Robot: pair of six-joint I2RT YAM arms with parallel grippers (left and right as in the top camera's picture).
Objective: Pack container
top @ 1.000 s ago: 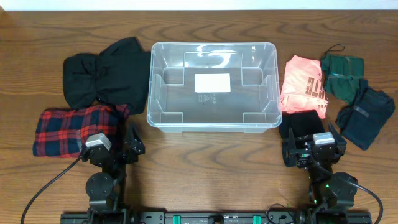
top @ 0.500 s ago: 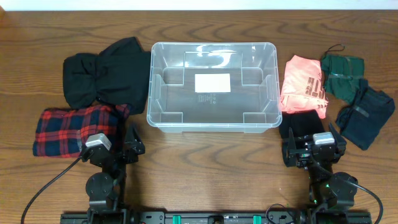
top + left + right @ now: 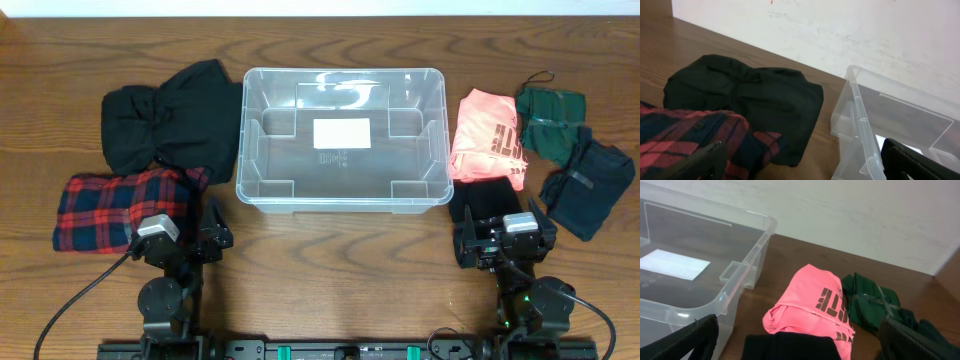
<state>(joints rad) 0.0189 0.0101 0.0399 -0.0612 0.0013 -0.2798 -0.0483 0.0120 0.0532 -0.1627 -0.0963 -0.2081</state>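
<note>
The clear plastic container [image 3: 243,150] stands empty at the table's centre back, with a white label [image 3: 341,132] on its base. It also shows in the left wrist view [image 3: 860,130] and the right wrist view [image 3: 747,245]. My left gripper [image 3: 187,238] is open and empty near the front left, over the edge of a red plaid garment [image 3: 120,205]. In its wrist view the left gripper [image 3: 805,165] holds nothing. My right gripper [image 3: 505,235] is open and empty at the front right, just above a folded black garment [image 3: 485,205]. Its wrist view shows the right gripper [image 3: 800,340] holding nothing.
A black garment [image 3: 170,120] lies left of the container, behind the plaid one. To the right lie a pink garment with dark lettering [image 3: 490,140], a dark green garment [image 3: 550,118] and a dark blue garment [image 3: 588,185]. A white wall runs behind the table.
</note>
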